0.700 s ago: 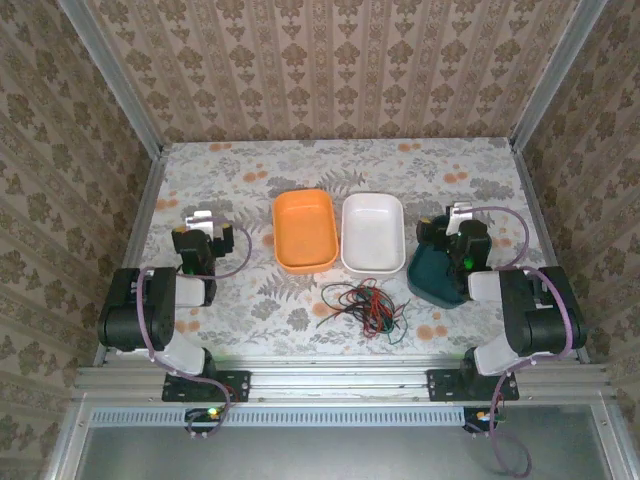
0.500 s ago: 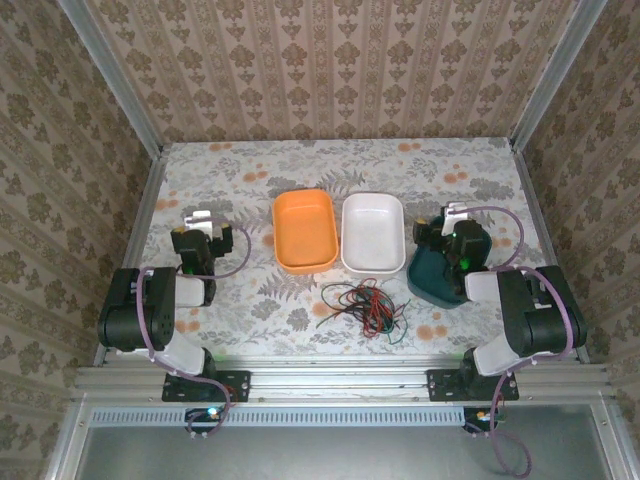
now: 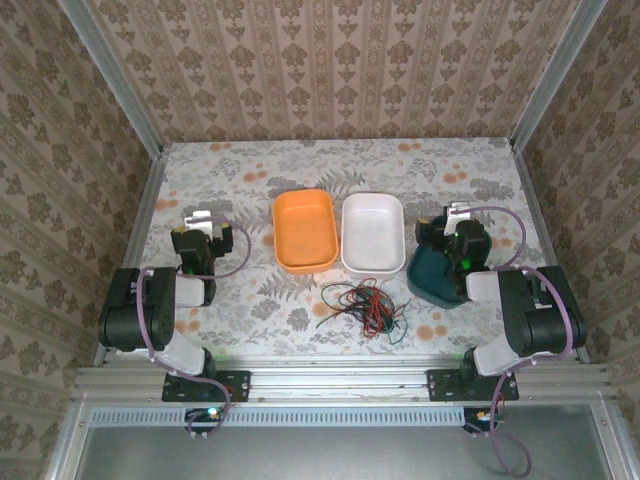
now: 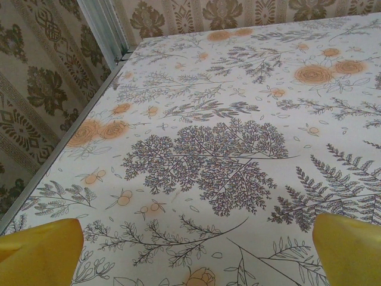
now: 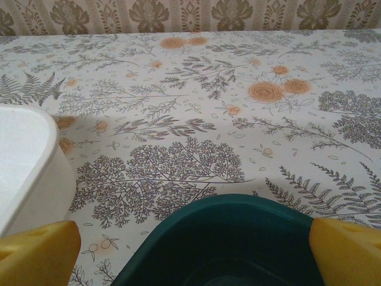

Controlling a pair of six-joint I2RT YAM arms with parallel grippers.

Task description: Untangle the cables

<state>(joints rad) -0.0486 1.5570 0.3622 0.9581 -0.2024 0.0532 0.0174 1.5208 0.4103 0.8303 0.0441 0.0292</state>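
Lying tangled on desk (image 3: pixel 250 170): cables (image 3: pixel 362 306). Left tool (image 4: pixel 191 253) & right tool (image 5: pixel 191 253) both wide open, holding nothing; right one above teal tray (image 5: pixel 226 232).

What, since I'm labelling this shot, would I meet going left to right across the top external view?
left gripper → orange tray → white tray → green tray

no readable text, labels, brands, numbers or signs anywhere, only floral patterns
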